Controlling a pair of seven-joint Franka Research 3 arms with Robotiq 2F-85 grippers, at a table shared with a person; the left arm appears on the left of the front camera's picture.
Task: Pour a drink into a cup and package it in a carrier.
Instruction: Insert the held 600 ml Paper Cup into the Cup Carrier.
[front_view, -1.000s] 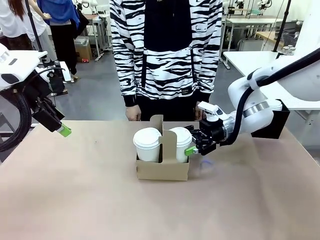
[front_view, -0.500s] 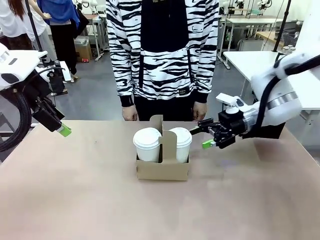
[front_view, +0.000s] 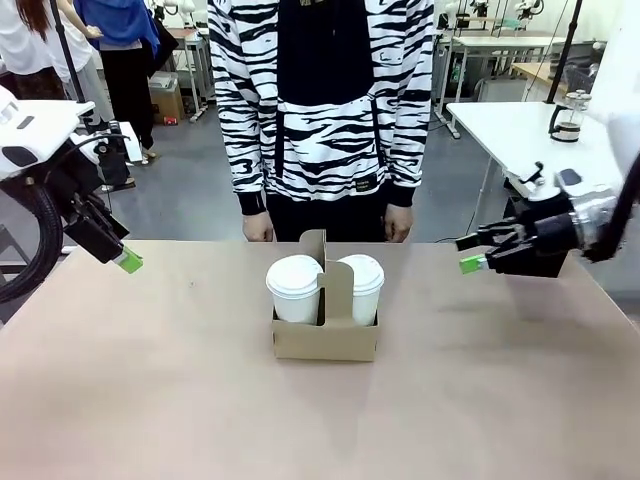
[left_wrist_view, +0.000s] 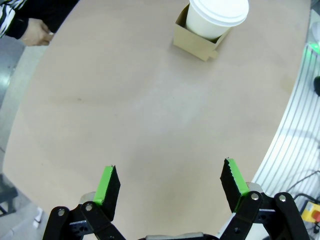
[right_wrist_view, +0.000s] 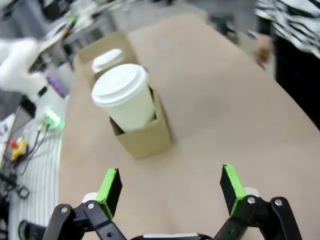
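The brown cardboard carrier (front_view: 325, 338) stands mid-table with its handle panel upright. A white lidded cup (front_view: 295, 287) fills its left slot and its twin (front_view: 362, 283) the right slot. Lids cover both, so the drink is hidden. My right gripper (front_view: 468, 253) hovers open above the table, well to the right of the carrier and holding nothing. Its wrist view looks past the open right gripper (right_wrist_view: 170, 186) at the near cup (right_wrist_view: 125, 100) in the carrier (right_wrist_view: 145, 142). My left gripper (front_view: 125, 262) hangs open at the far left; in its wrist view the left gripper (left_wrist_view: 170, 181) is over bare table, with a cup (left_wrist_view: 218, 15) far off.
A person in a zebra-striped top stands at the far edge, hands (front_view: 265, 228) hanging by the table behind the carrier. A white side table (front_view: 520, 130) at the back right bears a clear jug (front_view: 567, 118). The brown tabletop (front_view: 180, 400) is bare around the carrier.
My right gripper has drawn back from the right-hand cup, moving right and slightly up, still open. The carrier, both cups and my left arm have stayed put.
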